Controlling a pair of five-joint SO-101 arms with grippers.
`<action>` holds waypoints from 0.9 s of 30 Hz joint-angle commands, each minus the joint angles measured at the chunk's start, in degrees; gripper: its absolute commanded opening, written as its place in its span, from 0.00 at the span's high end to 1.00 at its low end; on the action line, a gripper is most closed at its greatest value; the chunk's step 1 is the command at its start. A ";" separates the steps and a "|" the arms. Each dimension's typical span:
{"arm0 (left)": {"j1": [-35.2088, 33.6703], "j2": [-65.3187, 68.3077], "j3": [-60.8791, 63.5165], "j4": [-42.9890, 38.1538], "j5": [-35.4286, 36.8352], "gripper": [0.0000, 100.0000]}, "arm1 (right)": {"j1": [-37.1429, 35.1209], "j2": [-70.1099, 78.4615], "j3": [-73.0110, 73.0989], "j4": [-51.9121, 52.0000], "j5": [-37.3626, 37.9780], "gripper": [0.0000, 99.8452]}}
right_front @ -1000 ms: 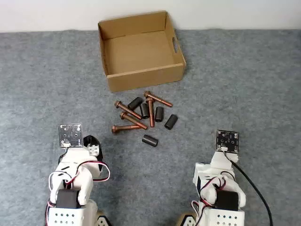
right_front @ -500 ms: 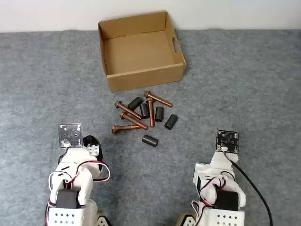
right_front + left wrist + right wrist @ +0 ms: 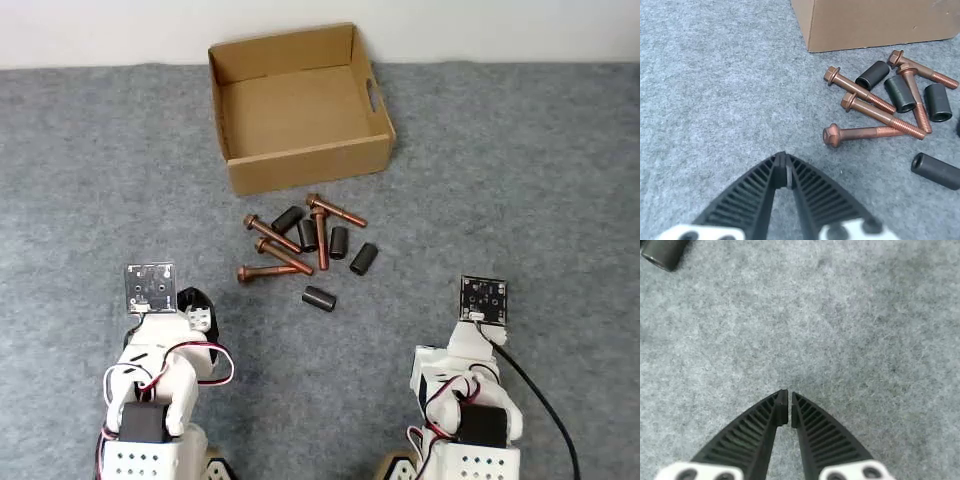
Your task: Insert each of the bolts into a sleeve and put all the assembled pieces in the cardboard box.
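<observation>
While both arms rest on the far side of the pile from the box (image 3: 310,165), we see the left end effector (image 3: 784,156) with its ribbed black fingers pressed together at the tips, holding nothing. The right end effector (image 3: 789,395) is all but closed too. A thin slit remains between its tips, and it grips nothing.

The box is a shallow, open-topped rectangle of brown corrugated cardboard, with a hand slot cut in one side wall. Just beside its front wall, on the arms' side, lie five bolts (image 3: 270,233). They are copper-coloured, with flanged hex heads and threaded ends. Among them are five sleeves (image 3: 339,242), short matt black tubes with hollow bores. They form a loose cluster, some bolts crossing or touching each other, and no bolt sits in a sleeve. One sleeve (image 3: 319,298) lies farthest from the box, a little apart from the others. The desk (image 3: 500,150) is covered in fuzzy grey felt-like carpet.
</observation>
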 commanded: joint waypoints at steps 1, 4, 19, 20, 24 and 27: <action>-0.18 -0.18 -0.31 0.35 0.53 0.99 | 0.31 -0.48 1.05 0.22 0.70 0.99; -0.18 -0.18 -0.31 0.35 0.53 0.99 | 0.31 -0.48 1.05 0.22 0.70 0.99; -0.18 -0.18 -0.31 0.35 0.53 0.99 | 0.66 -0.57 -1.32 -1.98 0.44 0.99; -0.18 -0.18 -0.31 0.35 0.53 0.99 | 0.66 -0.48 -2.81 -2.68 0.44 0.99; -0.18 -0.18 -0.31 0.35 0.53 0.99 | 0.04 -0.40 -13.19 -3.47 0.35 0.99; -0.18 -0.18 -0.31 0.35 0.53 0.99 | -1.71 -0.22 -21.36 -3.47 0.62 0.99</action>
